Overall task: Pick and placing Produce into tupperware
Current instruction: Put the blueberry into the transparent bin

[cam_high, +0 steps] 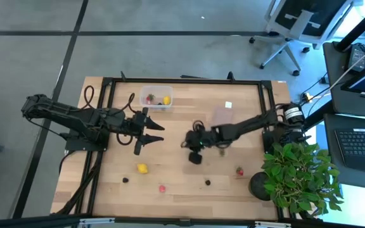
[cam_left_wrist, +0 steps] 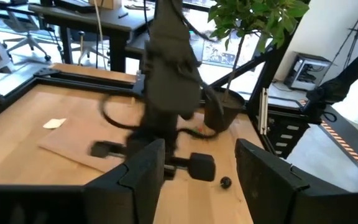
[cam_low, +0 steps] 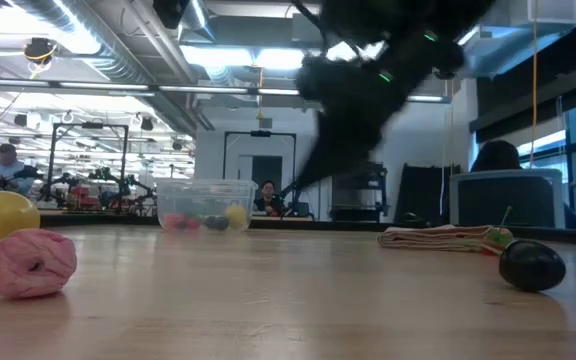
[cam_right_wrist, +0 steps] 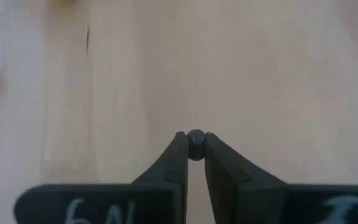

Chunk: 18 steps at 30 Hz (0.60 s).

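The clear tupperware (cam_high: 156, 98) stands at the table's far side with a red and a yellow piece inside; it also shows in the low view (cam_low: 206, 205). Loose produce lies on the near half: a yellow piece (cam_high: 142, 168), a red one (cam_high: 162, 188), two dark berries (cam_high: 125, 179) (cam_high: 208, 182) and another red one (cam_high: 239, 171). My right gripper (cam_right_wrist: 196, 140) is over the table's middle (cam_high: 196, 156), shut on a small dark berry (cam_right_wrist: 196, 146). My left gripper (cam_high: 159, 134) hovers open left of it, nothing between its fingers (cam_left_wrist: 145, 174). My right gripper pinches the small dark berry (cam_right_wrist: 196, 148) between the free ends of its two fingers. The fingers slant down from the table's right side. The berry sits at the very tips, above the tabletop.
A folded pinkish cloth (cam_high: 224, 114) lies at the far right of the table. A potted plant (cam_high: 296, 177) stands at the near right corner. Bare wood lies between the tupperware and the loose pieces. People and desks show in the room beyond.
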Each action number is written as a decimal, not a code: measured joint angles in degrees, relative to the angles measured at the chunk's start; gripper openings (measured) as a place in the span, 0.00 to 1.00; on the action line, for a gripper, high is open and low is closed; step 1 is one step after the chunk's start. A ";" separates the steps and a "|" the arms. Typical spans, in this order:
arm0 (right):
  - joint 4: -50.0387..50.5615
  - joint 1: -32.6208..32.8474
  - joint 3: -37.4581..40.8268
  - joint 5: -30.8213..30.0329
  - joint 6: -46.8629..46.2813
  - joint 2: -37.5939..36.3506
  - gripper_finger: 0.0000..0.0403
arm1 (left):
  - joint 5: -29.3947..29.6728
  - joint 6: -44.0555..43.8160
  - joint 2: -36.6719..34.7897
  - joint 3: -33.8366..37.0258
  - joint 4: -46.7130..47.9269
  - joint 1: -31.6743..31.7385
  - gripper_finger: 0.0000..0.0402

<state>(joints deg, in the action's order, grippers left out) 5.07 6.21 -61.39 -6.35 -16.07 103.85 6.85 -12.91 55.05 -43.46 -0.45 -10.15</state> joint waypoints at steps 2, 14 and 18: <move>1.28 -2.10 -4.70 -0.01 2.66 0.00 0.09 | 0.00 0.00 0.00 0.00 -0.04 0.00 0.46; 0.51 -18.69 -25.64 -0.22 11.79 0.59 0.09 | -0.39 4.65 -1.86 0.00 -6.67 -0.61 0.46; 1.14 -22.42 -27.60 3.94 11.87 4.80 0.09 | -0.57 8.05 -4.10 0.00 -10.33 -1.05 0.46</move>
<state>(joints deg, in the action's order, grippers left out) 6.21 -16.21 -88.98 -2.42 -4.20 108.66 6.28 -4.85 50.94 -43.46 -10.78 -11.20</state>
